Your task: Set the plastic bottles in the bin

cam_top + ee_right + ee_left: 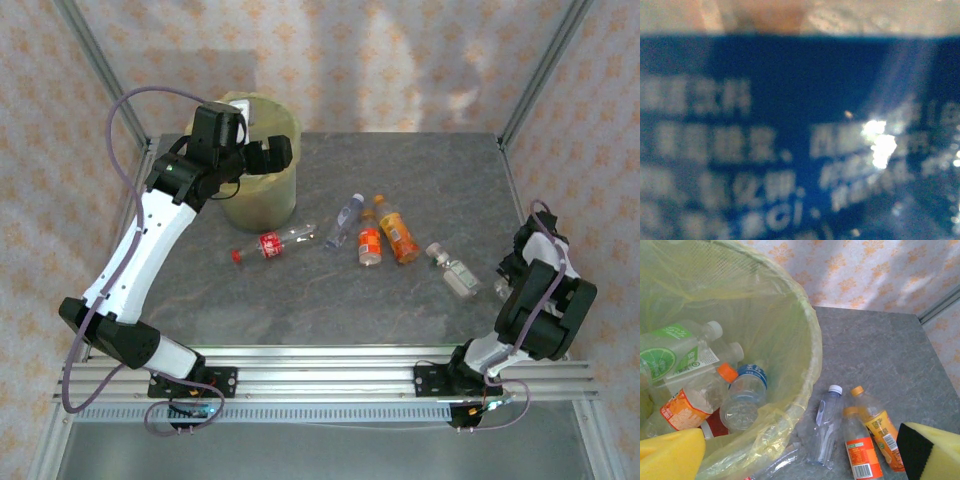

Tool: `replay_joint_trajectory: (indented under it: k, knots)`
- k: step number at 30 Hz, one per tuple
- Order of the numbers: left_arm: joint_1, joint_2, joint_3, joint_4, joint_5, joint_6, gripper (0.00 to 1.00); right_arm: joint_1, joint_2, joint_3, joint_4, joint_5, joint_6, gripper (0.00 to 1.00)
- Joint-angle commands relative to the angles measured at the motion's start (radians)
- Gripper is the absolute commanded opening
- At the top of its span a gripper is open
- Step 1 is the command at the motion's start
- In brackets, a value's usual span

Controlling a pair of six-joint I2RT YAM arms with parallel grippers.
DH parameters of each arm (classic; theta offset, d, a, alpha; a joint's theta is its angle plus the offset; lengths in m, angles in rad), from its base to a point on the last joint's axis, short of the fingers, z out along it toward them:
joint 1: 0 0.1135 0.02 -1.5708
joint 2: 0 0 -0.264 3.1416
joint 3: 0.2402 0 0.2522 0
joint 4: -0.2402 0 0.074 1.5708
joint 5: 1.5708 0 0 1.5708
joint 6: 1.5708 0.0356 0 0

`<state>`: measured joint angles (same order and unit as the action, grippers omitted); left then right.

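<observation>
My left gripper [256, 155] hangs open over the near rim of the bin [262, 198], its yellow pads [671, 456] spread wide with nothing between them. Inside the bin [809, 335] lie several plastic bottles, among them a green-labelled one [666, 354], a blue-labelled one [747, 392] and an orange-labelled one [684, 409]. On the table lie a red-labelled bottle [266, 245], a clear blue-tinted bottle [343, 222], two orange bottles [369, 244] [398, 233] and a clear bottle [455, 272]. My right gripper [512, 270] is low at the right edge. A dark blue bottle label [790, 140] presses close against its camera.
The bin's yellow bag [765, 440] hangs loose over its rim toward the table bottles. Metal frame posts [545, 70] stand at the table's back corners, in front of patterned walls. Grey tabletop [330, 300] lies bare in front of the bottles.
</observation>
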<state>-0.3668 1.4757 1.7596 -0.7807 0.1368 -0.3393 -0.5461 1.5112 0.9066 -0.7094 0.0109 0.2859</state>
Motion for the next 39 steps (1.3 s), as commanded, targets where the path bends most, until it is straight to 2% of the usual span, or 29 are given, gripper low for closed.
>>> replay_joint_trajectory:
  k: [1, 9, 20, 24, 29, 34, 39]
  knots:
    - [-0.006, -0.002, 0.001, -0.017, -0.030, 0.007, 1.00, -0.002, -0.029, -0.007, -0.013, -0.084, -0.023, 0.43]
    - [-0.006, -0.011, -0.003, -0.021, -0.053, 0.010, 1.00, -0.002, -0.029, -0.006, 0.028, -0.264, -0.018, 0.43]
    - [-0.006, -0.021, -0.009, -0.013, -0.054, 0.002, 1.00, -0.002, -0.085, 0.016, 0.099, -0.623, 0.012, 0.44]
    - [-0.006, -0.020, -0.008, -0.012, -0.048, 0.000, 1.00, -0.002, -0.164, 0.058, 0.056, -0.592, 0.016, 0.43]
    - [-0.006, -0.027, -0.008, -0.014, -0.055, 0.002, 1.00, -0.002, -0.168, 0.133, 0.003, -0.545, 0.025, 0.43]
    - [-0.006, -0.032, -0.008, -0.016, -0.073, 0.002, 1.00, 0.005, -0.188, 0.147, 0.031, -0.649, 0.030, 0.43]
    - [-0.005, -0.038, -0.010, -0.006, -0.095, -0.013, 1.00, 0.095, -0.305, 0.153, 0.029, -0.642, -0.014, 0.43]
